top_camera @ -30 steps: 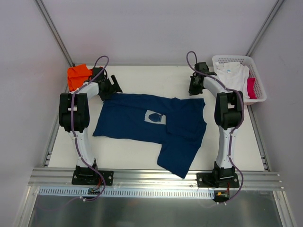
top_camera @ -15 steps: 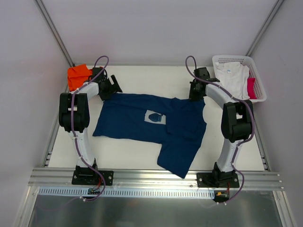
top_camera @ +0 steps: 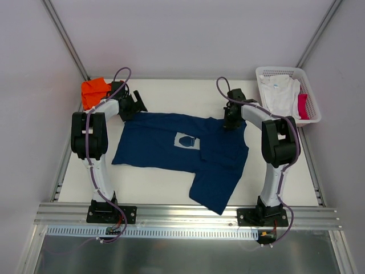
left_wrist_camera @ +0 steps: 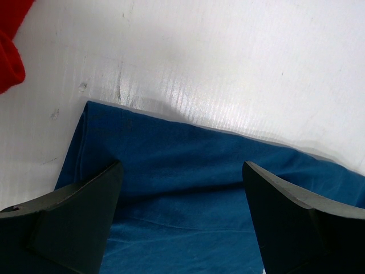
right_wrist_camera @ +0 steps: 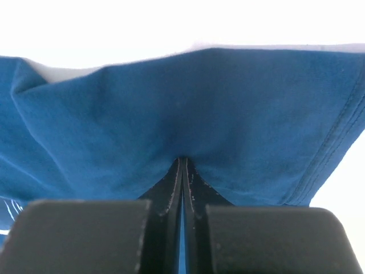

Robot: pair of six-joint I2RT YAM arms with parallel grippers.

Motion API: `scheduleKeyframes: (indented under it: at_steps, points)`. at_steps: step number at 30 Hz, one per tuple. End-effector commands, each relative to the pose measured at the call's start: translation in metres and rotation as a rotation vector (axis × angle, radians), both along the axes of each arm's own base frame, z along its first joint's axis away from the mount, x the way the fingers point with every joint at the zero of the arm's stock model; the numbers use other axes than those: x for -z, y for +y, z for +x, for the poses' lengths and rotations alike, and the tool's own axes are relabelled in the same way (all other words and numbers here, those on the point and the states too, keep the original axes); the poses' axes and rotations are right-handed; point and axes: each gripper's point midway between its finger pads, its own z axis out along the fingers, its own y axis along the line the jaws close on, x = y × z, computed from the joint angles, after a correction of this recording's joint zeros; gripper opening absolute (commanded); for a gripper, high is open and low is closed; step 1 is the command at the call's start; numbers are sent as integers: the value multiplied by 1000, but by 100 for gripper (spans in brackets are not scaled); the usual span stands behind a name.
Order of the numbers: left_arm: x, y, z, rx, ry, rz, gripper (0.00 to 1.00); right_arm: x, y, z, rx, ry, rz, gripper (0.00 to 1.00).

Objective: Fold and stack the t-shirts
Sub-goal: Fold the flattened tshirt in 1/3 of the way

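The right gripper has swung in and is shut, empty, over the navy t-shirt toward the table's far edge, the left gripper hanging agape, so a fold looks ready to begin.

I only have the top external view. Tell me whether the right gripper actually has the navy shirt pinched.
Observer: It does not. The right wrist view shows the right gripper shut, with the navy t-shirt lying loose under its empty tips.
Operator: Now check the left gripper.
Observer: The left wrist view shows the left gripper open, jaws wide apart over the cloth beside a corner of that t-shirt, clamping nothing.
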Motion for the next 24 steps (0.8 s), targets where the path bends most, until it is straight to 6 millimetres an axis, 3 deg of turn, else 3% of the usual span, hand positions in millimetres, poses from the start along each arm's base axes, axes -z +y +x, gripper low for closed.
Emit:
scheduleKeyframes:
  at_steps: [1,18,24]
  points:
    - [-8,3,1,0,-4,-9,87,-1,-1,16,11,-14,-8,0]
    - [-21,2,9,4,-36,-19,88,5,-20,58,46,-19,-46,0]
    - [-22,2,15,-1,-43,-20,88,-4,-30,79,51,-52,-55,0]
